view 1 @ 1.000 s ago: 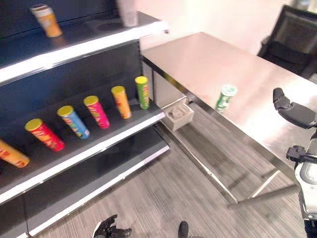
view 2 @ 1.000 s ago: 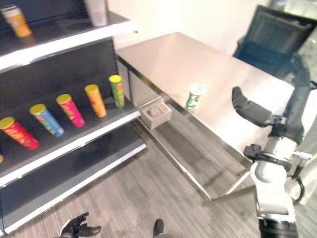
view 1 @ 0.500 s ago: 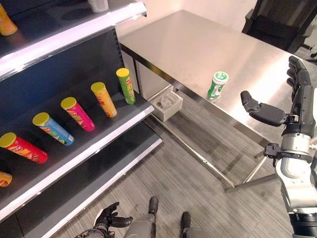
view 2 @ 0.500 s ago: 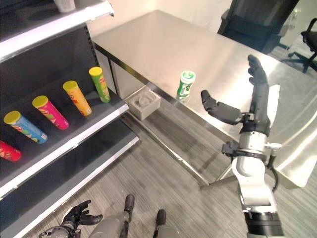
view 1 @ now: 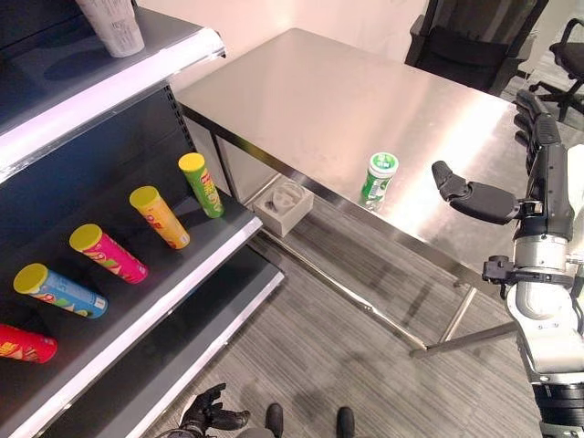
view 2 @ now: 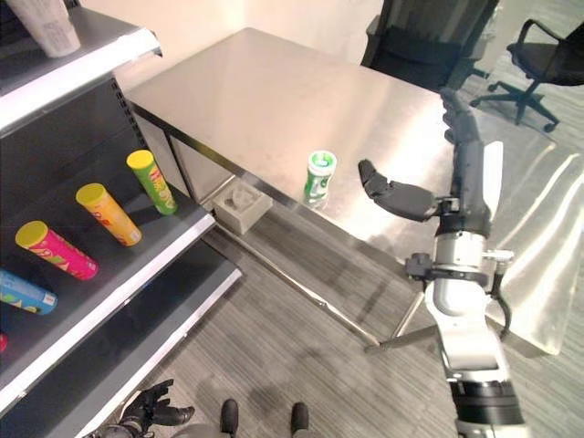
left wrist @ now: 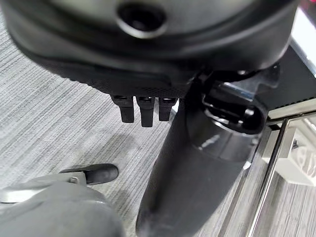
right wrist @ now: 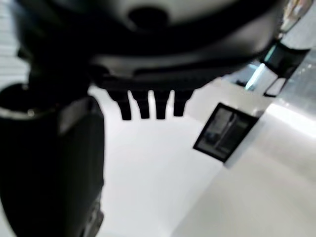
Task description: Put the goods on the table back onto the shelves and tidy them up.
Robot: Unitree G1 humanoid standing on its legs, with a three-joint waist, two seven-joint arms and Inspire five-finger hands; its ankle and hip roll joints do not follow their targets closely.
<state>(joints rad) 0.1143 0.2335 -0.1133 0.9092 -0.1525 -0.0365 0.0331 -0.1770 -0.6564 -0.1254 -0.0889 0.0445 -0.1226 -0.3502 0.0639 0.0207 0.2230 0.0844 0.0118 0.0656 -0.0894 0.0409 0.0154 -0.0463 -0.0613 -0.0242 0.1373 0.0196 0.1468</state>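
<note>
Grey wood-grain floor point(view 1: 338, 319) lies between a dark shelf unit point(view 1: 137, 274) and a steel worktop point(view 1: 347, 100). Left eye view: a green can point(view 1: 377, 179) stands upright near the front edge of the worktop, long axis vertical, white lid up. The right hand point(view 1: 538, 155) is raised just beside it and apart from it, fingers straight, thumb reaching toward the can, holding nothing. On the middle shelf, tubes stand upright with yellow lids on top: green tube point(view 1: 202, 184), orange tube point(view 1: 160, 216), pink tube point(view 1: 108, 254), blue tube point(view 1: 59, 291), red tube point(view 1: 23, 343). A white cup point(view 1: 112, 25) stands upright on the top shelf. A small grey tray point(view 1: 284, 203) sits under the worktop edge; its contents cannot be told. The left hand point(view 1: 208, 415) hangs low above the floor, fingers loosely spread and empty.

Right eye view: two office chairs point(view 2: 429, 41) stand behind the worktop.

Left wrist view: the left hand's fingertips point(left wrist: 143, 109) point at the floor.

Right wrist view: the right hand's fingertips point(right wrist: 148, 107) extend straight over a pale surface.
</note>
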